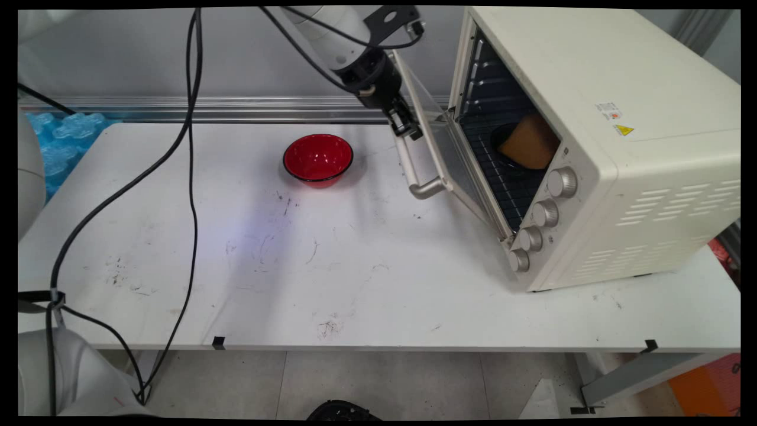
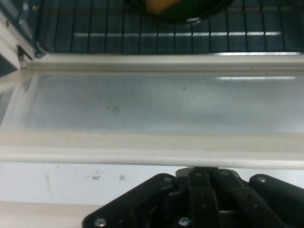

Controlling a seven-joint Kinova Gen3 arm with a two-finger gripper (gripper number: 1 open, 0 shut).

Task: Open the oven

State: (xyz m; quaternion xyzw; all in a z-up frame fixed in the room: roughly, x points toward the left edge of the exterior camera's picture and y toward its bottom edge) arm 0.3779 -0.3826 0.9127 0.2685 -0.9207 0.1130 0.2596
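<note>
At upper centre of the main view, the gripper (image 1: pixel 408 125) pressed against the half-open glass door (image 1: pixel 440 151) of the cream toaster oven (image 1: pixel 597 148); its jaws were closed, with nothing between them. Slipping off the edge could let the door drop. Inside, a dark dish (image 1: pixel 510 148) held an orange-brown loaf (image 1: pixel 530 142); the red bowl (image 1: pixel 318 159) at centre stood empty.

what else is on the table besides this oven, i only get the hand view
observer: a red bowl, empty, stands on the table left of the oven, apart from it.
operator: how open is the door
observer: partly; the door leans out toward the bowl's side, with the pincer at its outer edge by the handle.
operator: whats the orange thing inside
observer: a tan-orange block on a dark dish on the rack.
</note>
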